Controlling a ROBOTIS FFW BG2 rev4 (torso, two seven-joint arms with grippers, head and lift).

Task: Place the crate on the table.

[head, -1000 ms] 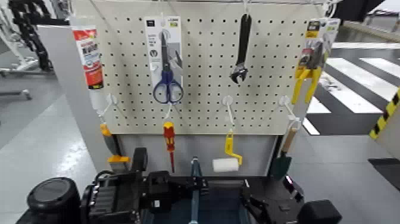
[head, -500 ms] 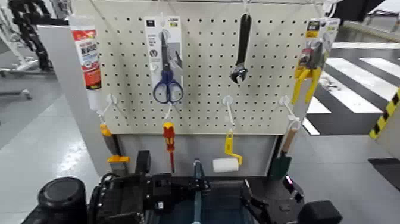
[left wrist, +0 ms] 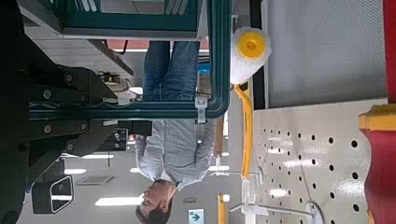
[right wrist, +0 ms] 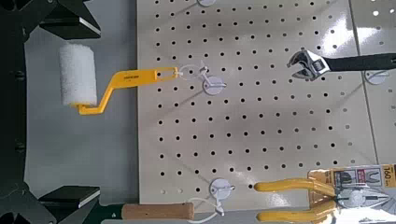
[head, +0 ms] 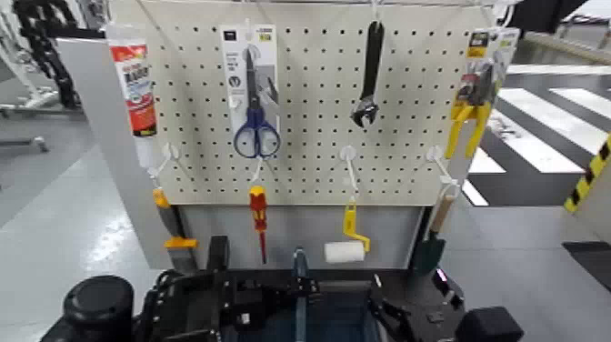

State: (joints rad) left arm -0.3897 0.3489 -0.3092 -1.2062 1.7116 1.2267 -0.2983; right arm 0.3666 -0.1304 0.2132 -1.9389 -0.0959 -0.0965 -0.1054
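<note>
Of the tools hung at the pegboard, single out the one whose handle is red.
The screwdriver, hanging below the scissors: its handle is red with some yellow, while the paint roller's is all yellow.

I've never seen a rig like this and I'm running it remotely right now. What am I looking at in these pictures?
It is a two-armed robot. The head picture looks forward and down from its head; each of the other two comes from a camera on one wrist.

At the bottom of the head picture, the left pincer is closed on the upright handle bar of a dark blue crate. The right pincer waits on the other side of the crate, its fingers apart, holding nothing. Below the board is a black surface; I cannot tell whether the crate rests on it.

Tools hang on the pale pegboard, among them scissors, a wrench and a paint roller. The left wrist picture also shows a person.
</note>
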